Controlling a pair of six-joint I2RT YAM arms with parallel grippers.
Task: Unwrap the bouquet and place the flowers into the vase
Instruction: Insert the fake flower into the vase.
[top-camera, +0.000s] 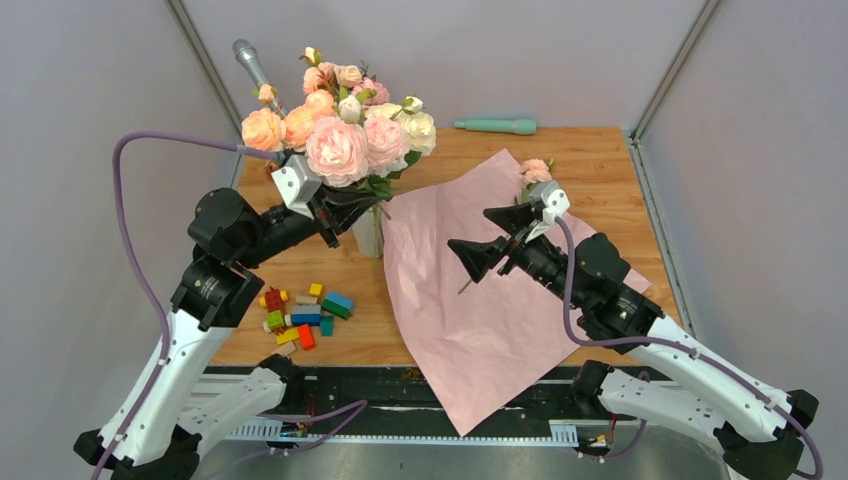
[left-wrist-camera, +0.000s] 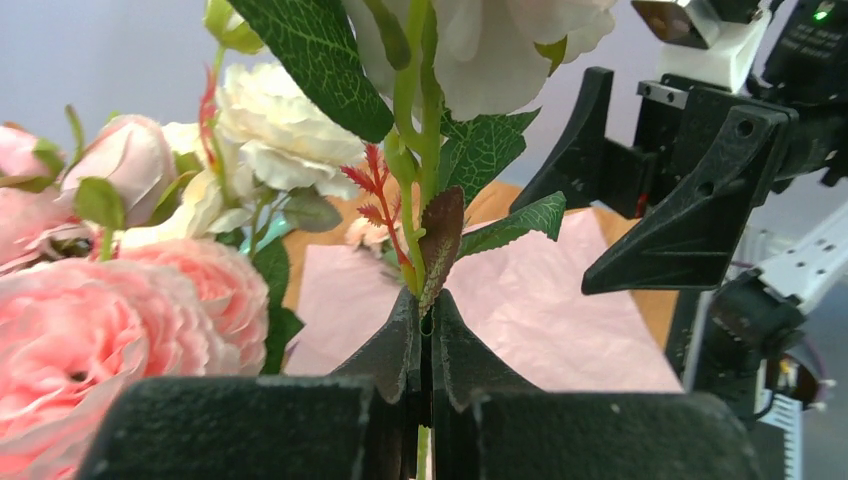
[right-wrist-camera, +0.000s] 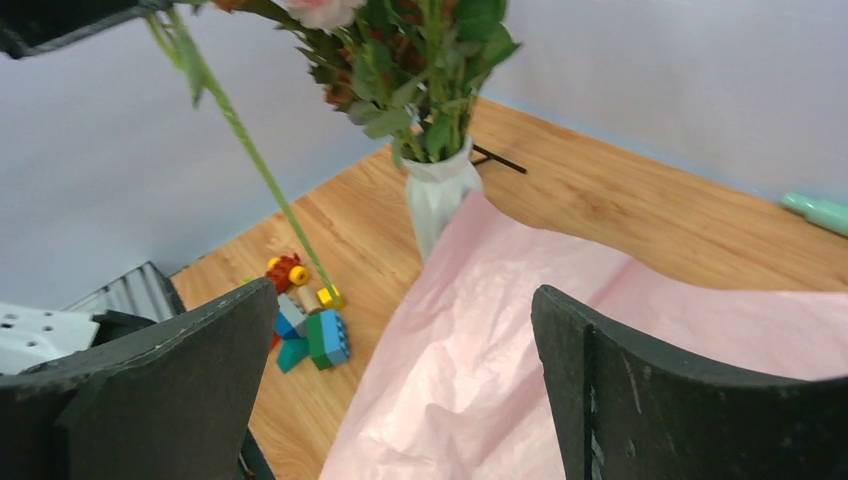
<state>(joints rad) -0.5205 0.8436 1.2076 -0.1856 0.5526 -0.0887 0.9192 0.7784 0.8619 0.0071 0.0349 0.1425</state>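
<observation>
Wooden tabletop beneath grey walls: the left end effector, pinched shut on the thin green stem of white and cream artificial roses, holds them upright, apparently for lowering into the slim white ribbed vase close beside it, elbow bent. Right end effector gapes empty above spread pink wrapping paper, arm angled inward.

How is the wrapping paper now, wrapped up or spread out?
Spread out. The pink paper lies open across the table, its near corner past the edge, wrapping no stems.
</observation>
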